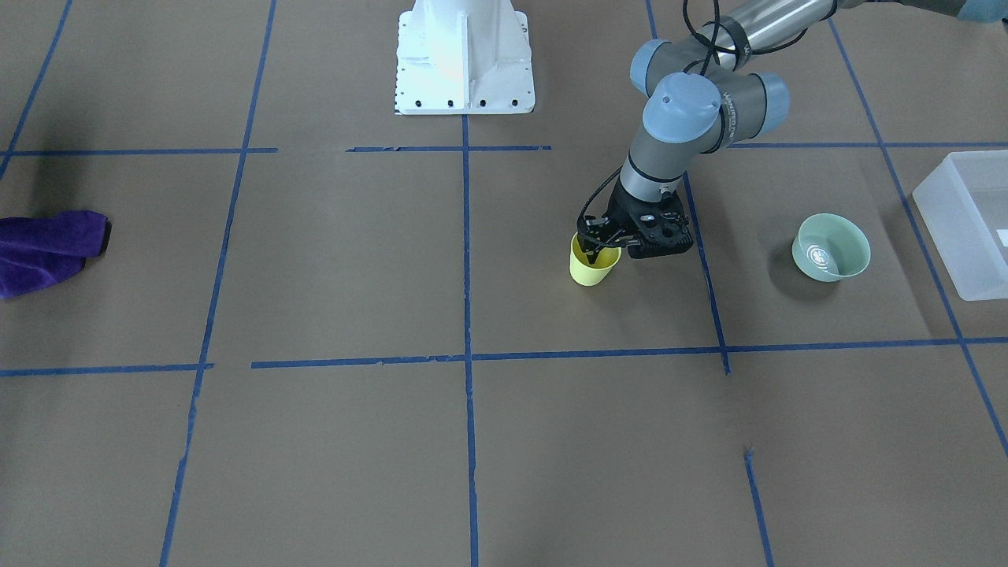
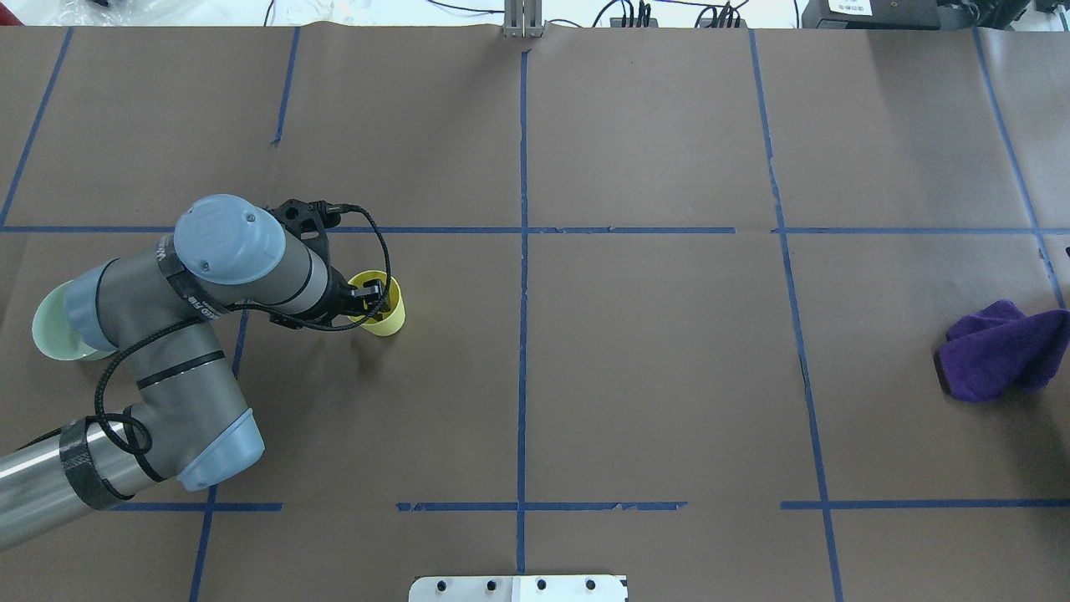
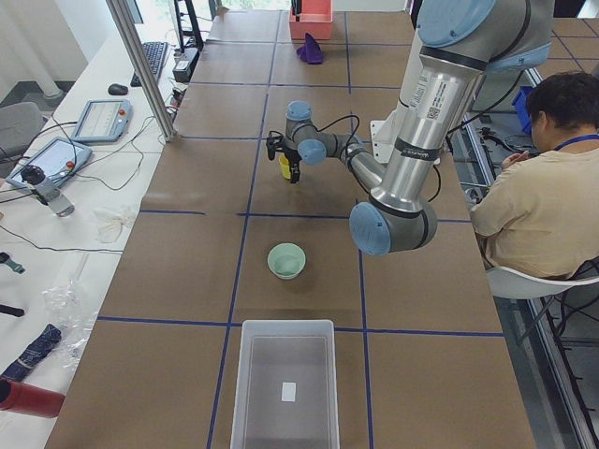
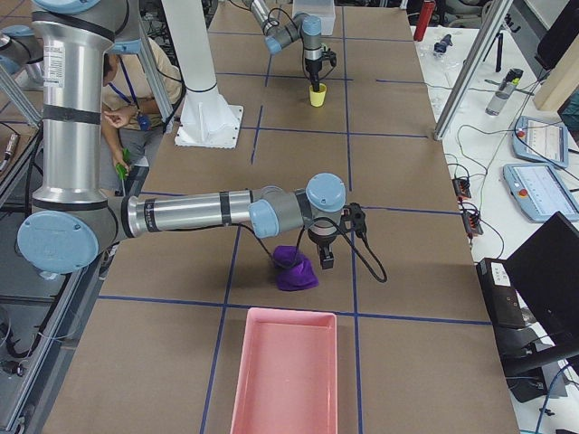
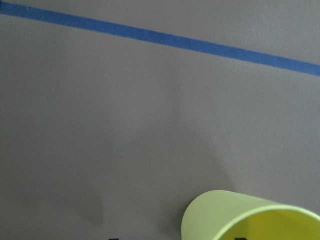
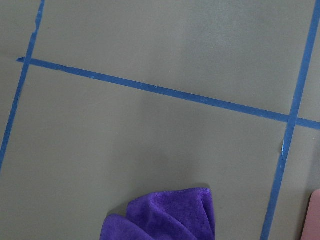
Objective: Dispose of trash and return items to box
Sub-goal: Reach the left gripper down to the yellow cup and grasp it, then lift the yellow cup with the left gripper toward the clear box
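Observation:
A yellow cup (image 1: 591, 268) stands upright on the brown table; it also shows in the overhead view (image 2: 388, 313) and the left wrist view (image 5: 225, 215). My left gripper (image 1: 597, 242) is at the cup's rim and open, with one finger inside the cup and one outside its wall. A purple cloth (image 2: 999, 351) lies crumpled at the table's other end. My right gripper (image 4: 324, 260) hangs just beside the cloth (image 4: 294, 269); it is open. The cloth's edge shows in the right wrist view (image 6: 165, 217).
A pale green bowl (image 1: 831, 248) sits between the cup and a clear plastic box (image 1: 965, 228) at the left end. A pink tray (image 4: 282, 375) lies at the right end past the cloth. The robot base (image 1: 465, 59) stands mid-table. A seated person (image 3: 543, 178) is beside the table.

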